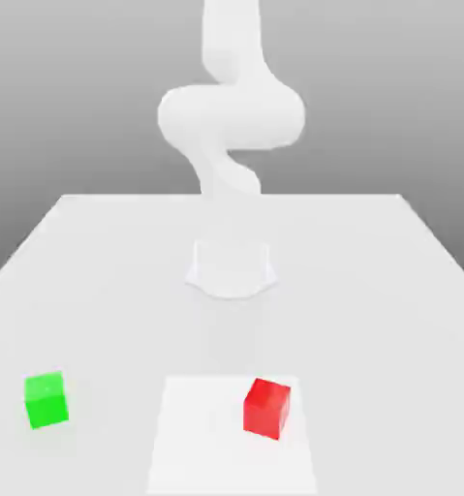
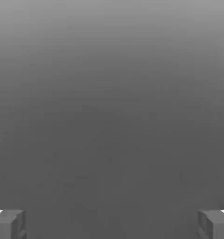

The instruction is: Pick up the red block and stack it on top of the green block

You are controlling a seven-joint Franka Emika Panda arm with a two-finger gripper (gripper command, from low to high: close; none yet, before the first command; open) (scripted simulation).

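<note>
Exterior view: red blk (image 1: 266, 410) on pale sq. (image 1: 199, 441), prob. flat.

Exterior view: set above the worktop (image 1: 371, 320), facing the arm's base (image 1: 232, 271), tilted down; far enough back to take in both blocks and much of the arm (image 1: 232, 116). Hand view: looks out past the hand's fingertips (image 2: 19, 225), very near them, toward plain grey. Shared scene part: cannot be told.
</note>
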